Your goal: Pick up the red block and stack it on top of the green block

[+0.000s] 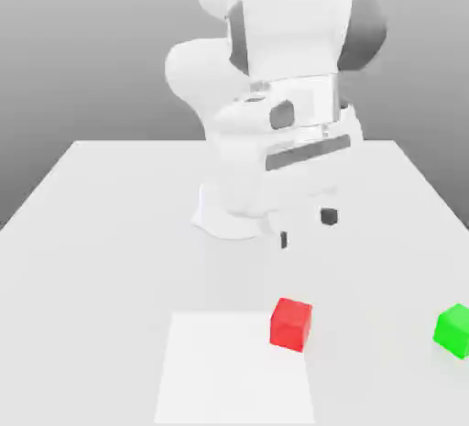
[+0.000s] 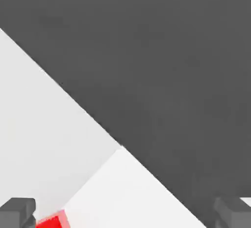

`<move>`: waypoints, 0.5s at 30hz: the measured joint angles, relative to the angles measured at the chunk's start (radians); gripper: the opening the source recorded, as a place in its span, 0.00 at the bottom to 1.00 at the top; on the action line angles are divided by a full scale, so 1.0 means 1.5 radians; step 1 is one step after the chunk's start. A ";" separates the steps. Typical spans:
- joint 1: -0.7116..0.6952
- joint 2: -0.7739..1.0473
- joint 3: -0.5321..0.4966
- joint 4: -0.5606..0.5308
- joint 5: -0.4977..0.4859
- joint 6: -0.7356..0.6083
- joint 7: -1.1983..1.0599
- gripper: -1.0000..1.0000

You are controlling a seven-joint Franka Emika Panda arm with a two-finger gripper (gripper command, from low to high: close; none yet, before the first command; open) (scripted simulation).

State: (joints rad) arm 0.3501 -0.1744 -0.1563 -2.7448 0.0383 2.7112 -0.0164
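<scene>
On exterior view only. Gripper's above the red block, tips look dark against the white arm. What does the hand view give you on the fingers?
Observer: The hand view has the gripper open, one dark fingertip on either side with a wide gap between.
Operator: Red block in that view too?
Observer: Part of it. The red block shows beside one of the fingertips, cut off by the picture's edge, not centred between the two.
Operator: Anything else in there?
Observer: A straight border where the pale surface meets a large dark grey area. A corner of the white patch lies right at that border.
</scene>
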 joint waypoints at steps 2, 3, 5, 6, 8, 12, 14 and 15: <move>0.011 0.053 0.003 -0.037 -0.017 0.035 -0.056 0.50; 0.016 0.076 0.005 -0.050 -0.025 0.052 -0.074 0.50; 0.020 0.118 0.009 -0.056 -0.022 0.086 -0.096 0.50; 0.021 0.138 0.011 -0.054 -0.015 0.103 -0.105 0.50; 0.013 0.179 0.022 -0.049 0.003 0.138 -0.121 0.50; -0.020 0.259 0.063 -0.040 0.041 0.205 -0.148 0.00; -0.020 0.259 0.063 -0.040 0.041 0.205 -0.148 0.00; -0.020 0.259 0.063 -0.040 0.041 0.204 -0.148 0.00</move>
State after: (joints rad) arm 0.3203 0.2138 -0.0615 -2.8044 0.0996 3.0176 -0.2382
